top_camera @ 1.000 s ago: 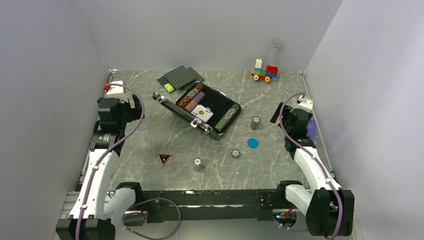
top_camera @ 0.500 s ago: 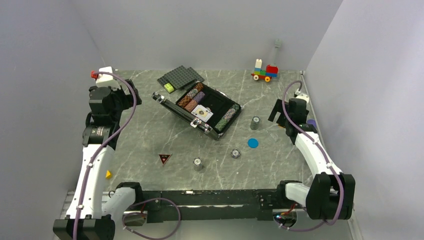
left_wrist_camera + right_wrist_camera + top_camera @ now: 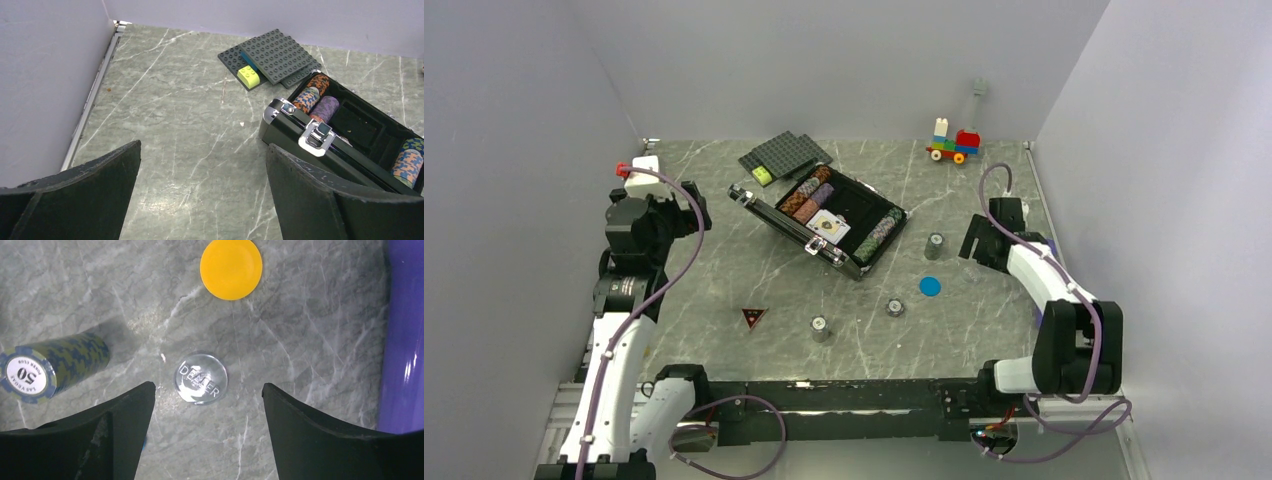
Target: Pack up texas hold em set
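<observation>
My right pincer (image 3: 206,388) hangs wide astride the dealer button (image 3: 200,378) at frame centre, lined up to pinch it. The case (image 3: 789,232) lies open, upper middle overhead, to receive it; left pincer (image 3: 203,145) gapes empty.

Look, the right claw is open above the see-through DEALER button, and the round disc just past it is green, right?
Not quite. The disc just past the DEALER button is yellow, not green, as the right wrist view shows. The rest is right: the right claw is open above the see-through button.
</observation>
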`<state>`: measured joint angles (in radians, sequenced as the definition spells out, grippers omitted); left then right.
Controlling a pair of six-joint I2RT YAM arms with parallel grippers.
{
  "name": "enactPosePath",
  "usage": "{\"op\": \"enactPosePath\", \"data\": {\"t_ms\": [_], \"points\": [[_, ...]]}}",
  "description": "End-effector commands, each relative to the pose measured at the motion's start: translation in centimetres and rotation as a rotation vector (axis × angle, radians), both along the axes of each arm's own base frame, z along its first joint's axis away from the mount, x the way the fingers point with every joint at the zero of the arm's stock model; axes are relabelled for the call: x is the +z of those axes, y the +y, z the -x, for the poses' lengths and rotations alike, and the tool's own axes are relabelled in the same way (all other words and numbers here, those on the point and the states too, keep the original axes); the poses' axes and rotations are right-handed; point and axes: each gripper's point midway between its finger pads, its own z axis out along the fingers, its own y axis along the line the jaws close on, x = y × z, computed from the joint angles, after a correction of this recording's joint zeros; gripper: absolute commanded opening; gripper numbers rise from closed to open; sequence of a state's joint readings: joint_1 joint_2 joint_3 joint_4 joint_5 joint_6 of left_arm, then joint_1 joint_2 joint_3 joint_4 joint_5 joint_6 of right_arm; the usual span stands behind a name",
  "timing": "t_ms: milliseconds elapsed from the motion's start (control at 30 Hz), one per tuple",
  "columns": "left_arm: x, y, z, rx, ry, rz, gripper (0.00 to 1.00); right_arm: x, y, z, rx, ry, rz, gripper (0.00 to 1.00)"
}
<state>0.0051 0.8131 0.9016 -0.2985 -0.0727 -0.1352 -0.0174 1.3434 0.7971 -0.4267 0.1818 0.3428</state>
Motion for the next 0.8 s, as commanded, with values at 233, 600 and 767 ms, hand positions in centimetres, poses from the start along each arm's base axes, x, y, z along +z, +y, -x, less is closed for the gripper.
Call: {"op": "enactPosePath", "data": {"t_ms": [233,600,767], "points": [[2.2,0.3,0.2,-0.002,-0.087,-0.044,0.98,-1.2,0.7,-1.1,0.03,0.082,-0.032,0.75],[2.0,0.3,0.2,0.003,-0.079,-0.036,0.98,-3.5,1.6,0.4,0.05,0.157,-0.062,0.75],[1.9,0.4,0.2,0.009,-0.076,-0.038,0.98,-4.3,1.9,0.8,0.07,0.198,-0.076,0.75]]}}
